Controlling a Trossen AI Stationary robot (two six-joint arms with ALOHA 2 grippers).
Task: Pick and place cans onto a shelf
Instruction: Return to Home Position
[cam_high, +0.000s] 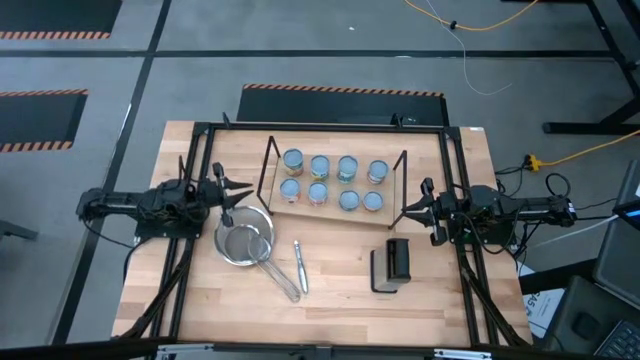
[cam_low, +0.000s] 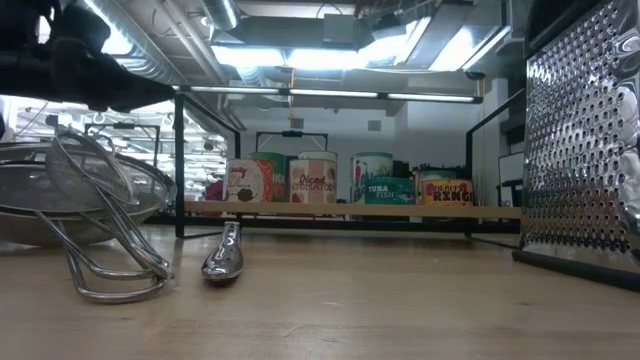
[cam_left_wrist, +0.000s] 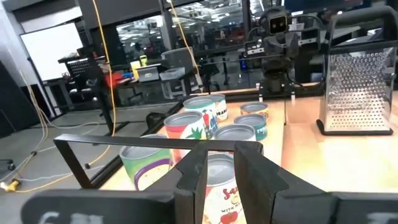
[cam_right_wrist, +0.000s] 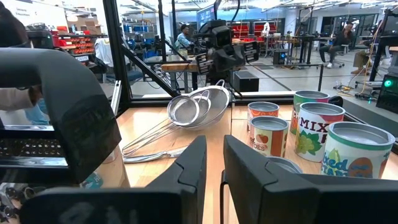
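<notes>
Cans line the shelf behind a strainer, a metal utensil and a grater.

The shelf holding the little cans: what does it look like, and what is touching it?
The shelf is a flat, pale wooden board with an upright black wire frame at each short end. It stands on the table, slightly askew, in the middle toward the far edge; in the low view the board seems raised a little off the tabletop. Eight cans stand upright on it in two rows of four.
</notes>
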